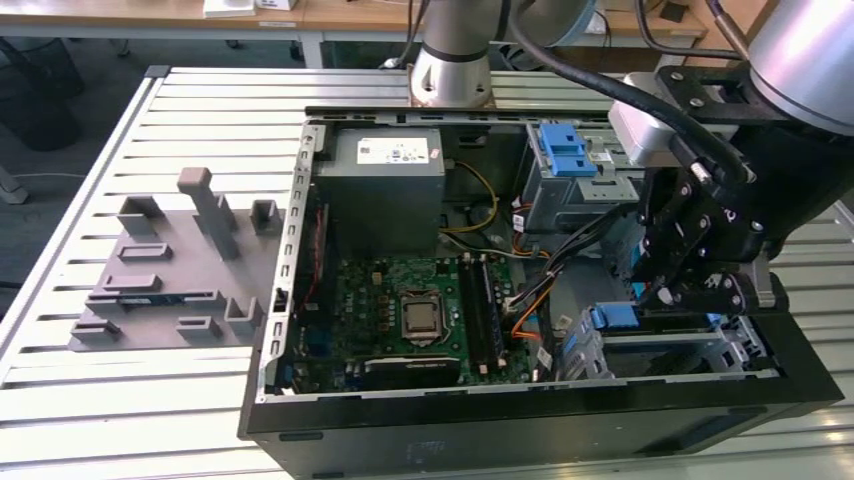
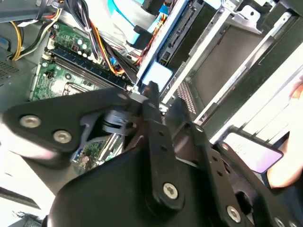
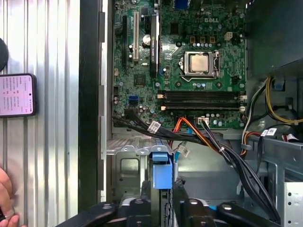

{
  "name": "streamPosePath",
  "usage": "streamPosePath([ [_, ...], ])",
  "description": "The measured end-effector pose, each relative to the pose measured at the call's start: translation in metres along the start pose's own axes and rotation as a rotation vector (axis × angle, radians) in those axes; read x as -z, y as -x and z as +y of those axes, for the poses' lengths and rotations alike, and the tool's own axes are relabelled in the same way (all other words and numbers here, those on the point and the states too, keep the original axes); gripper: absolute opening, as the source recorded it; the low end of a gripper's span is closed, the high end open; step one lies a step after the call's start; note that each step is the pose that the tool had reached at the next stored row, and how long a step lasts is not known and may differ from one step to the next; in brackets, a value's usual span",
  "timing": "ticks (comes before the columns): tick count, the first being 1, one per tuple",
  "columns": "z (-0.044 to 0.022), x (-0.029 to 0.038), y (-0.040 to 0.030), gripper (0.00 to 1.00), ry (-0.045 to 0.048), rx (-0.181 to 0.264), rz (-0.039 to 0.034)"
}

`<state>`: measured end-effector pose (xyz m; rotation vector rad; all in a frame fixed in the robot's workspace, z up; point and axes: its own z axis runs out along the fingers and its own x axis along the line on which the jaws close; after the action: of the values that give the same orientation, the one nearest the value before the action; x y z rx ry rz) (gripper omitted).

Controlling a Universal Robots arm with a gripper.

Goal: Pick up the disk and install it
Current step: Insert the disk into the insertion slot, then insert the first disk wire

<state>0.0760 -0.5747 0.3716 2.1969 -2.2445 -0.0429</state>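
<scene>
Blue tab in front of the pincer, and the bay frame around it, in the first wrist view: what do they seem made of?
The blue tab looks like moulded plastic: even colour all over, matte with a slight sheen. The bay frame looks like stamped sheet metal: bare dull grey, with punched cut-outs and folded edges.

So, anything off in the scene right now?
A phone lies on the slatted table beside the case, with a person's hand near it: neither belongs there. Inside, nothing looks askew; the disk sits in its bay.
</scene>
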Motion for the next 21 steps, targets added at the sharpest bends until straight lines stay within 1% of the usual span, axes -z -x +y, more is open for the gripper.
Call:
streamPosePath([
  [1, 0.0, -0.0011, 0.0, 0.3, 0.0, 0.0, 0.0001],
  [2, 0.0, -0.0023, 0.0, 0.3, 0.0, 0.0, 0.0003],
  [4, -0.0001, -0.0034, 0.0, 0.18, 0.0001, 0.0, 0.0004],
  [5, -0.0001, -0.0035, 0.0, 0.18, 0.0001, 0.0, 0.0005],
  [6, -0.0001, -0.0035, 0.0, 0.13, 0.0001, 0.0, 0.0006],
  [7, 0.0, -0.0036, -0.0001, 0.11, 0.0, 0.0, 0.0005],
  [21, -0.0001, -0.0042, -0.0001, 0.11, 0.0001, 0.0, 0.0003],
])
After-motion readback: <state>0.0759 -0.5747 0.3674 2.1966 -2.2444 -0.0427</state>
